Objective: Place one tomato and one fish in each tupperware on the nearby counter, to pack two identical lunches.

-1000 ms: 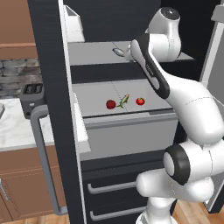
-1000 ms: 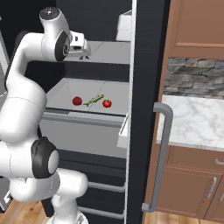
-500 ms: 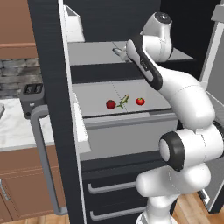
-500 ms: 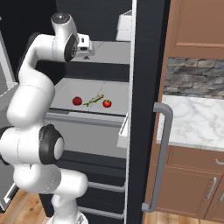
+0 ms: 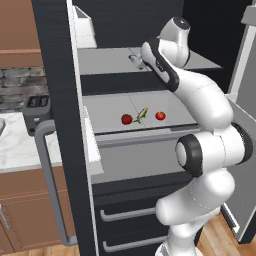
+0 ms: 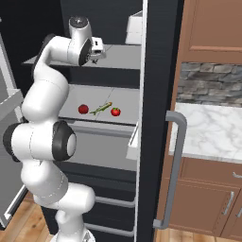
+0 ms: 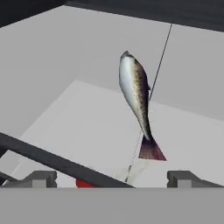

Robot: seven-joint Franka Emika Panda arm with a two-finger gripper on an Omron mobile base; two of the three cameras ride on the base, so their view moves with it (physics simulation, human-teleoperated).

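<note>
Fridge shelves point(image 5: 110, 62) stayed put; the arm had swung inward, spread gripper point(image 7: 112, 177) empty, facing the grey fish point(image 7: 136, 98).

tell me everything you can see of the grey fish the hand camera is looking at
The grey fish is slim, silvery white along one side and speckled brown-grey along the other, with a reddish-brown tail fin. It lies on the pale grey upper fridge shelf, snout pointing away from the camera and tail toward it. The gripper sits short of the tail, jaws apart, nothing touching the fish.
</note>
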